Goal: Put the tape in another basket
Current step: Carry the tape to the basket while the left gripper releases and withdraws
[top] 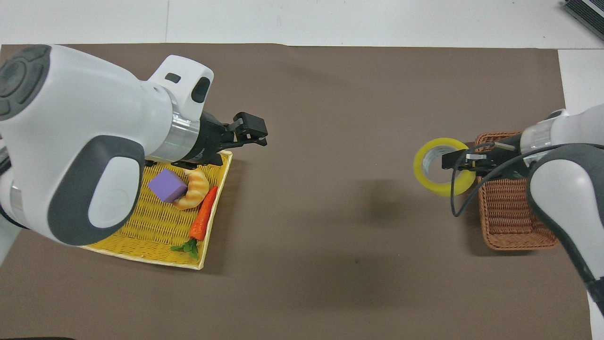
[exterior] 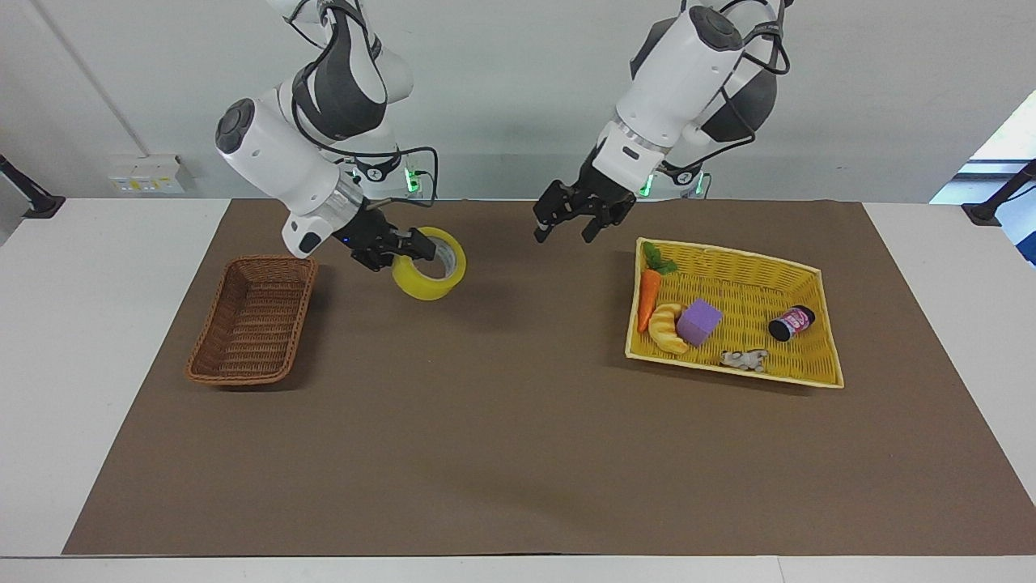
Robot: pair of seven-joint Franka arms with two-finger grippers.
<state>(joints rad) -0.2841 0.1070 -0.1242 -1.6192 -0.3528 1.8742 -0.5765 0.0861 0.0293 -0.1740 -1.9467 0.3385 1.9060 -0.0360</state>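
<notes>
The tape [exterior: 422, 286], a wide yellow roll with a pale core, hangs in my right gripper [exterior: 414, 248], which is shut on the roll's wall. It is up in the air over the brown mat, just beside the dark brown wicker basket [exterior: 251, 320]. In the overhead view the tape [top: 440, 190] and the right gripper [top: 457, 160] sit at the edge of the basket [top: 512, 212], which holds nothing. My left gripper [exterior: 564, 230] is open and empty, raised over the mat beside the yellow basket; it also shows in the overhead view [top: 257, 134].
A larger yellow woven basket [exterior: 732, 253] at the left arm's end holds a carrot toy [exterior: 647, 300], a croissant toy [exterior: 668, 328], a purple block [exterior: 698, 321], a small dark bottle [exterior: 791, 322] and a small figurine [exterior: 745, 359]. A brown mat [exterior: 518, 437] covers the table.
</notes>
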